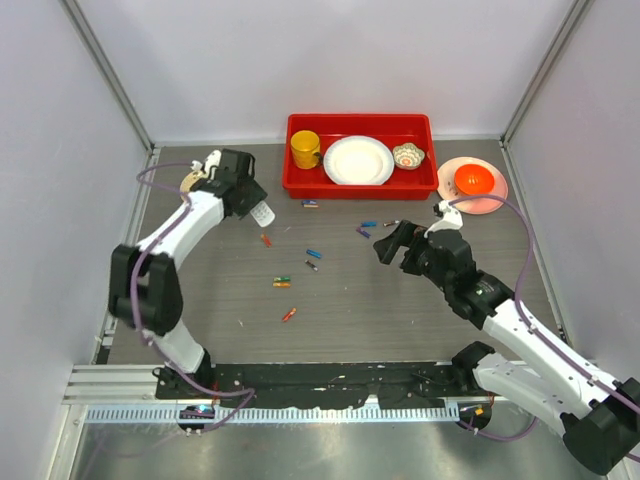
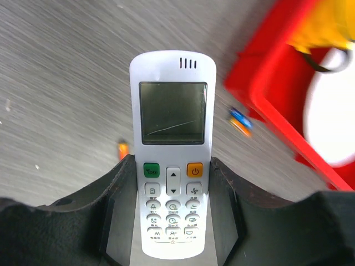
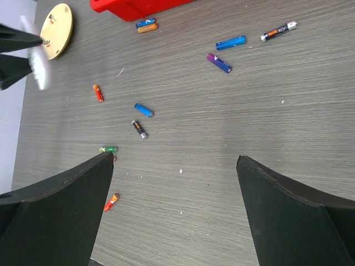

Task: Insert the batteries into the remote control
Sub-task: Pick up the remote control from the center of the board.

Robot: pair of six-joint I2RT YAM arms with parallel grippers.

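1. The left gripper (image 1: 250, 198) is clamped on the lower, button end of the remote control (image 2: 172, 88). It holds the handset at the upper left of the top view, apparently clear of the table and near the red tray (image 1: 300, 186).
2. The right gripper (image 3: 175, 160) has its jaws wide apart and holds nothing. It sits right of centre, facing the batteries (image 3: 143, 110) scattered mid-table.
3. Risk: only the lower end is held and the screen end projects free, so pressing a cell in could pivot or slip the handset.
4. Risk: the thin cylinders lie flat, so an off-centre closure would likely roll one away.
5. Only the left wrist view shows the screen and buttons facing the camera. The slot side is hidden in every view.
6. The right wrist view best resolves the blue, green, red-orange and purple cells. Only the top view shows most of both arms together.
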